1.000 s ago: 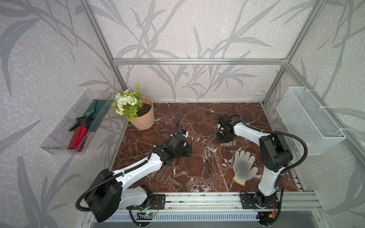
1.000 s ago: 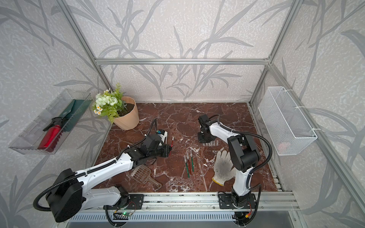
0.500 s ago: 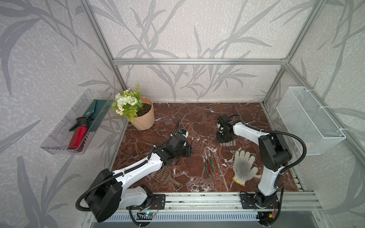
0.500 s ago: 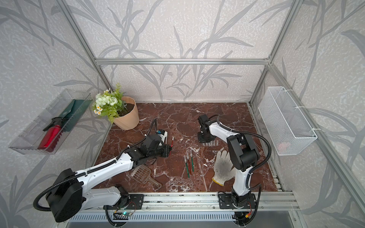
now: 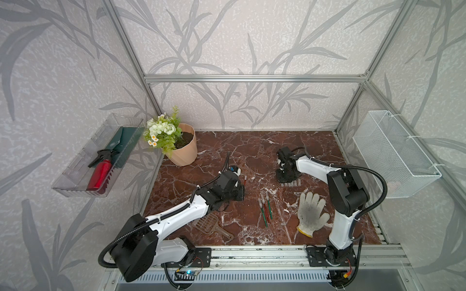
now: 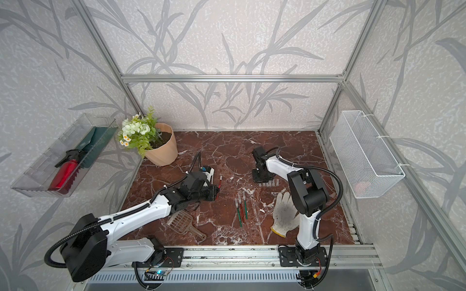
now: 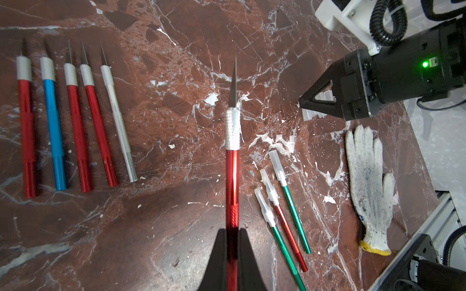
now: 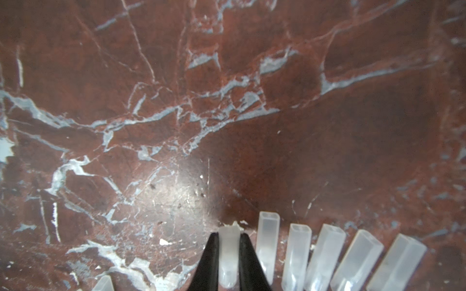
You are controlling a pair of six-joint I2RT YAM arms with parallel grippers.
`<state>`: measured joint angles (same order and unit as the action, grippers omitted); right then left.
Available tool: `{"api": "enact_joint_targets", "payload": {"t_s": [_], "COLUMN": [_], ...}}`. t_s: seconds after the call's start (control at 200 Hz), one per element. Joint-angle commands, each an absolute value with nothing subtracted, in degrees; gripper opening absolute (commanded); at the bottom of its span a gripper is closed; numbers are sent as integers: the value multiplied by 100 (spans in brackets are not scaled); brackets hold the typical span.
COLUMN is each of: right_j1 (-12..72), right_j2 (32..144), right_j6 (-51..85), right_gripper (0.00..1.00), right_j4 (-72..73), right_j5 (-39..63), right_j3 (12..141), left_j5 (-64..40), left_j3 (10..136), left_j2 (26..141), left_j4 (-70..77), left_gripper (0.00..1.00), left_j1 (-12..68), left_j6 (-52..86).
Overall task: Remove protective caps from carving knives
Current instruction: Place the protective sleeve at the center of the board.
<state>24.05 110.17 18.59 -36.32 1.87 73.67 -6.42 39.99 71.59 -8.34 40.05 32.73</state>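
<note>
My left gripper [image 7: 232, 230] is shut on the red handle of a carving knife [image 7: 232, 176], whose bare blade points forward above the table; in a top view it shows as the knife [image 5: 244, 179]. Several uncapped carving knives [image 7: 75, 121] lie side by side in the left wrist view. Three knives [image 7: 282, 209] with protective caps on lie together mid-table [image 5: 264, 206]. My right gripper [image 8: 228, 235] is low at the table, shut on a translucent protective cap [image 8: 228, 252], beside a row of loose caps [image 8: 325, 254].
A white work glove [image 5: 311, 213] lies near the right arm's base. A brown slotted scoop [image 5: 211, 224] lies by the left arm. A flower pot [image 5: 182, 148] stands back left. A wire basket [image 5: 393, 153] and a clear tray [image 5: 75, 186] hang on the side walls.
</note>
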Motion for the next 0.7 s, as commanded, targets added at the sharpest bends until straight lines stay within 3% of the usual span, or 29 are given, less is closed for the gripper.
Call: {"api": "enact_joint_targets", "payload": {"t_s": [0.0, 0.32, 0.695], "right_j1": [2426, 2421, 2441], "right_j2": [11094, 11145, 10811], "right_j6": [1924, 1934, 1806], "right_gripper": [17, 23, 23], "right_j4": [-3729, -3721, -3760], "right_j5": [106, 44, -5], "right_j3": [7506, 7515, 7456], "left_j5": [-676, -668, -638], "left_j3": [4087, 4023, 3973], "left_j2": [7175, 7144, 7105], "left_j4": [-848, -827, -800], "left_gripper": [6, 6, 6], "left_j1": [3981, 3975, 3978], "left_j6": [3251, 3273, 3310]}}
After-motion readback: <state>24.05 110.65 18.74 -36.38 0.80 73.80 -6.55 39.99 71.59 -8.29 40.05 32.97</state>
